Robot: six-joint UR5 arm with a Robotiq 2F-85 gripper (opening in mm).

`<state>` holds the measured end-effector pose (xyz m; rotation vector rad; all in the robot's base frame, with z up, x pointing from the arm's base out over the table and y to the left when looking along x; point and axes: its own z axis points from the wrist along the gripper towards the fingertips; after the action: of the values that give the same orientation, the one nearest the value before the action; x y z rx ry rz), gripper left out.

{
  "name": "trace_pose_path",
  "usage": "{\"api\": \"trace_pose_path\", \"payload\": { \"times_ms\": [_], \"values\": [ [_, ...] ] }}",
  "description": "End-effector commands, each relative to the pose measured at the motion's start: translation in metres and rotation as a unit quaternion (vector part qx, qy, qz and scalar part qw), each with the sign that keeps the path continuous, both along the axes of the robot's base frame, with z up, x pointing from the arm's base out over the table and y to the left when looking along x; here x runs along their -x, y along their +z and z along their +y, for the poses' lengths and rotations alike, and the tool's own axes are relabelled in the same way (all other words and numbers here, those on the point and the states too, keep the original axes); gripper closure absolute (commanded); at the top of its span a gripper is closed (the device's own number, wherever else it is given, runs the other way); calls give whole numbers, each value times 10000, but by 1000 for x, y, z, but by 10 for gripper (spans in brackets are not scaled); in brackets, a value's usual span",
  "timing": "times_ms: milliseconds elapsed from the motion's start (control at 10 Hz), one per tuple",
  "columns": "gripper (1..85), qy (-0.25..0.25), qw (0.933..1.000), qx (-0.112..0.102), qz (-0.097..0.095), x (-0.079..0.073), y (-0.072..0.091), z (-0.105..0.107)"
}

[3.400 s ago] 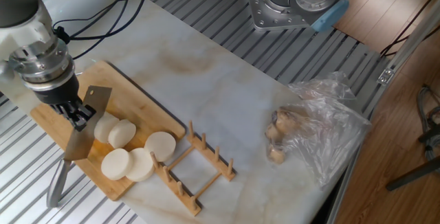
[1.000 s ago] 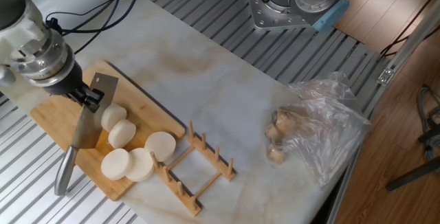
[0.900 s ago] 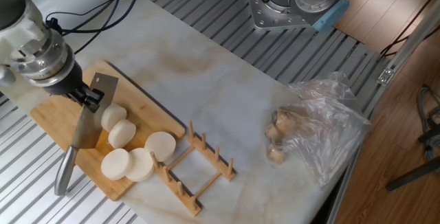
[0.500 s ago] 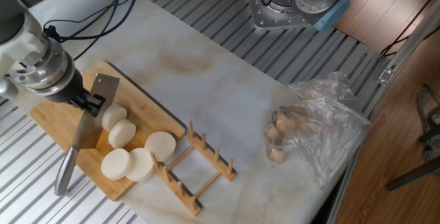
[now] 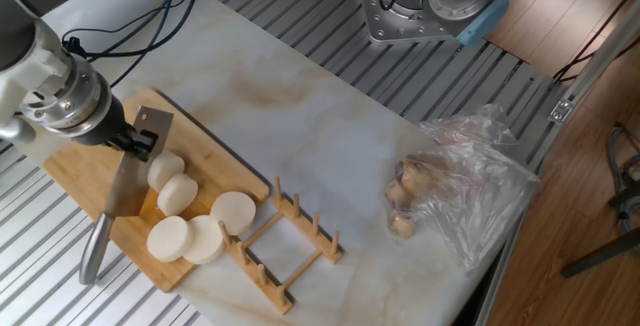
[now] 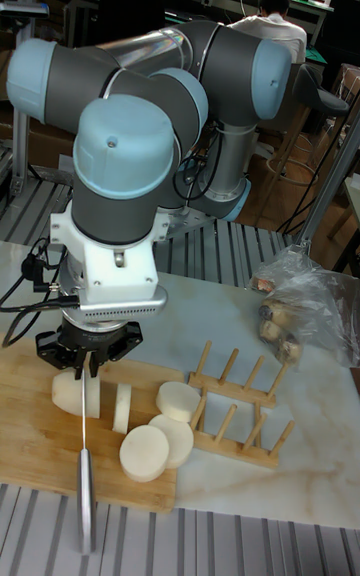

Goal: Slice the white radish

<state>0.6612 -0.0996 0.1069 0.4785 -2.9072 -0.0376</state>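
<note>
Bamboo is what you are cutting on: the cutting board (image 5: 90, 176) carries the white radish (image 5: 165, 170), now a short stub lying on its side under the blade with one slice (image 5: 179, 195) leaning just beside it and three loose discs (image 5: 200, 234) nearer the wooden dish rack (image 5: 285, 241). Compared with a few seconds ago, the gripper (image 5: 140, 144) has shifted the cleaver (image 5: 128, 176) a little and turned it slightly at the stub, and over the last half second it has barely moved, so the blade looks settled on its next cutting line rather than travelling. In the tall view you can see the blade edge-on, upright, standing at the stub (image 6: 68, 390) with the handle (image 6: 85, 496) pointing towards the camera. The gripper's fingers (image 6: 104, 348) are closed on the cleaver (clamped on the blade's upper part, as far as both views show). I'd judge the task well advanced: four pieces are off and only the stub is left, so you have room for perhaps one or two more cuts. Watch that the short stub does not roll or skid under the next press. The bag of brownish lumps (image 5: 440, 191) sits well apart, untouched.
</note>
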Motion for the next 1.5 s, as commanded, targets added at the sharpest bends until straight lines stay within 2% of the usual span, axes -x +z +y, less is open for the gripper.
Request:
{"api": "trace_pose_path", "payload": {
  "times_ms": [0, 300, 500, 700, 900, 1100, 1400],
  "values": [
    [620, -88, 10000, -11, 29, -2, 5, 5],
    [630, -381, 9993, -46, -10, -3, 5, 8],
    [610, -518, 9984, -229, -45, -2, 6, 17],
    [537, -633, 9971, -308, -291, -15, 4, 21],
    [537, -784, 9961, -211, -346, -18, 4, 17],
    [583, -746, 9970, -125, -153, -8, 5, 13],
    [590, -646, 9978, -3, -148, -7, 5, 6]
  ]
}}
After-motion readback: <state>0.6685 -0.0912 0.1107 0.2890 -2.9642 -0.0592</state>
